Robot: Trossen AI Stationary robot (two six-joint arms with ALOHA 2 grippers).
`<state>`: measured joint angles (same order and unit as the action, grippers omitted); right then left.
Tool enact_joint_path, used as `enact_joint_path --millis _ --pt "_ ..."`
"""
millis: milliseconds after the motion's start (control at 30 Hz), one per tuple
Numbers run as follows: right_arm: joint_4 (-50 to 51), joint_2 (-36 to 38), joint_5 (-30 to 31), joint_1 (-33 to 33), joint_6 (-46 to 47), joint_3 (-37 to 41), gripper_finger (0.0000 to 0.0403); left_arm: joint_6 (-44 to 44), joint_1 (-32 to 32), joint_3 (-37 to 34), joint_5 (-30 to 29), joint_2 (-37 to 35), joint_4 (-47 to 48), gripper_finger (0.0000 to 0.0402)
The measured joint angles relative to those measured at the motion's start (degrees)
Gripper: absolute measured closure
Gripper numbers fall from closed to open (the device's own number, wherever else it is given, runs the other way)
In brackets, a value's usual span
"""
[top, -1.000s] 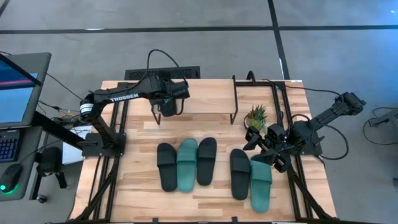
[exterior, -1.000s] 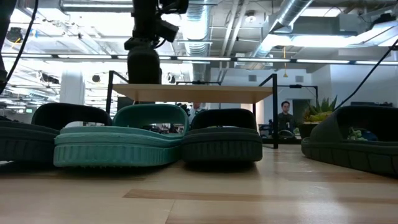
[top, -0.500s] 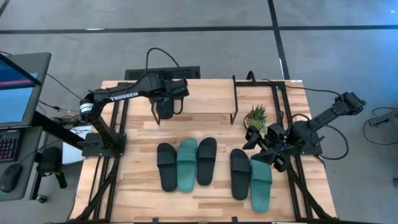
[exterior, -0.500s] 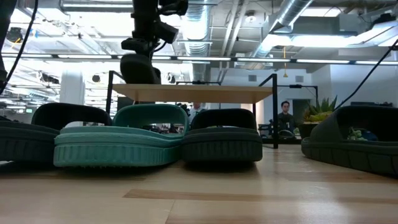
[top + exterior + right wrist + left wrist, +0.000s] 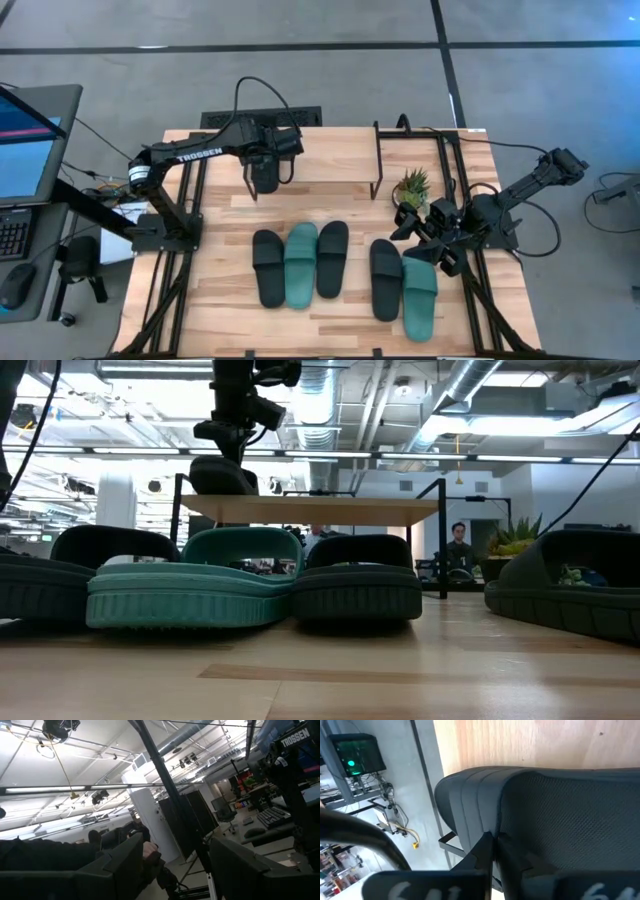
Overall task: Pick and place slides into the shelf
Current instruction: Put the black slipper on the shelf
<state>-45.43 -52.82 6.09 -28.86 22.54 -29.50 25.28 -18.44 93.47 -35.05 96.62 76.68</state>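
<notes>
The shelf (image 5: pixel 330 158), a light plank on black wire legs, stands at the table's far side. My left gripper (image 5: pixel 266 160) is above its left end, shut on a black slide (image 5: pixel 223 476) that hangs down to the plank (image 5: pixel 320 510). Five slides lie flat on their soles on the table: black (image 5: pixel 267 268), teal (image 5: pixel 300 265), black (image 5: pixel 332 258), then black (image 5: pixel 385 279) and teal (image 5: pixel 420 298). My right gripper (image 5: pixel 418 228) waits open by the table's right edge, beside that right-hand pair. My left gripper pinches the black slide between its two fingers (image 5: pixel 489 851), coming from above and pointing down. They close on an edge (image 5: pixel 485 827) of the slide next to its ribbed side. The slide hangs tilted below them, its lower end at the shelf's plank top (image 5: pixel 225 497).
A small potted plant (image 5: pixel 412 186) stands right of the shelf, close to my right gripper. Black frame rails run along both sides of the table. A monitor and keyboard (image 5: pixel 25 150) sit off the left edge. The shelf top right of the held slide is bare.
My left gripper has come down a little over the shelf's left end. The black slide, hanging nearly upright a second ago, has tilted and now hangs at a slant, its lower end at the plank top. The gripper has stayed shut on it.
</notes>
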Motion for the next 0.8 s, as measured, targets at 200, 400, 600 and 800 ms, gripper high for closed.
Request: enact_joint_path --millis 200,400,600,800 --pt "0.0 0.0 0.0 0.0 0.0 0.0 0.0188 -0.6 -0.3 0.0 1.1 0.0 0.3 0.0345" --pt "0.0 0.0 0.0 0.0 0.0 0.0 0.0188 -2.4 -0.9 0.0 1.8 0.0 3.3 0.0296" --pt "0.0 0.0 0.0 0.0 0.0 0.0 0.0188 -2.5 -0.9 0.0 3.3 0.0 3.7 0.0286" --pt "0.0 0.0 0.0 0.0 0.0 0.0 0.0188 -2.5 -0.2 0.0 3.3 0.0 4.1 0.0286"
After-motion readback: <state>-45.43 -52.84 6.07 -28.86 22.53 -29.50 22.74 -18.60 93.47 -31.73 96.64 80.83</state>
